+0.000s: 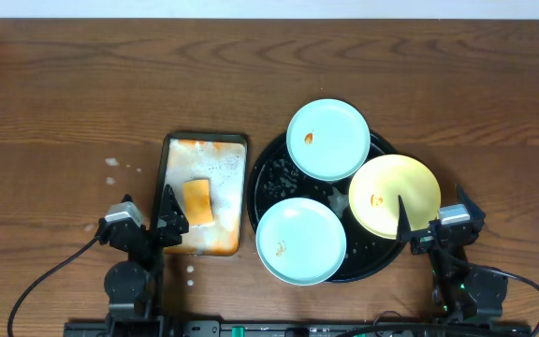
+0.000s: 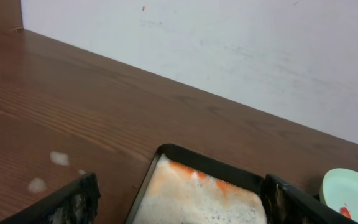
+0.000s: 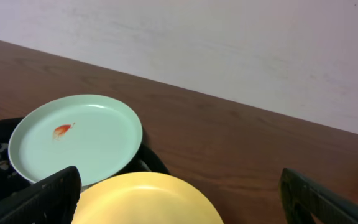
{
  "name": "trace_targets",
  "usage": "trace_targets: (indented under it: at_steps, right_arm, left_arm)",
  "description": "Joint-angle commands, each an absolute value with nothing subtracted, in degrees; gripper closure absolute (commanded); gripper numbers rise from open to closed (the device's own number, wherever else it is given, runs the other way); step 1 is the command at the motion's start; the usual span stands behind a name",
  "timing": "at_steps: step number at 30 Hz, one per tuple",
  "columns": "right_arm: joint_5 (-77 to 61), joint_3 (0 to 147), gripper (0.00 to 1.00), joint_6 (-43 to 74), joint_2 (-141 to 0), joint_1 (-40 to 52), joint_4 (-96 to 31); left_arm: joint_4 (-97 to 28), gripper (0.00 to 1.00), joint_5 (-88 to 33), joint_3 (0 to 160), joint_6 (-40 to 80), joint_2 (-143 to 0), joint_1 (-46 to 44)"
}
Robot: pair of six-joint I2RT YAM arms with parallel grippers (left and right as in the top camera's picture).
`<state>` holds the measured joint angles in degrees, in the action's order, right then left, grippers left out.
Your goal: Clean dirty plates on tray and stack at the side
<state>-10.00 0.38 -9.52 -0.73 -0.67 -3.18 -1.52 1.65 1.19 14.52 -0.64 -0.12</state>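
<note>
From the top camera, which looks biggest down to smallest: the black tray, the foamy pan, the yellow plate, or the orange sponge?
Largest to smallest in the overhead view:
1. tray
2. pan
3. yellow plate
4. sponge, clearly the smallest

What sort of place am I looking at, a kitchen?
Likely a robotics test bench, not a real kitchen: a wooden table against a plain white wall, a foamy pan with an orange sponge, and a black tray of dirty plates staged for washing.

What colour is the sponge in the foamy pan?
The sponge is orange; overhead view shows it best.
</note>
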Motion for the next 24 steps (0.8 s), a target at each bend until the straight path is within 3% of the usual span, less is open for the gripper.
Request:
trace_targets:
  at_steps: [1,17,24]
  right_arm:
    - [-9.7,0.3,0.01,-9.9,-0.8,-1.1,-3.4]
    - [-9.0,0.3,0.01,-9.9,-0.8,-1.1,-3.4]
    - [-9.5,0.3,0.01,-9.8,-0.8,-1.1,-3.1]
  left_arm:
    - [-4.0,0.16,2.3,0.2,13.6,-0.6,-0.3]
    - [-4.0,0.16,2.2,0.2,13.6,-0.6,-0.3]
    - [-3.3,0.16,-10.7,0.3,15.7,-2.5,-0.3]
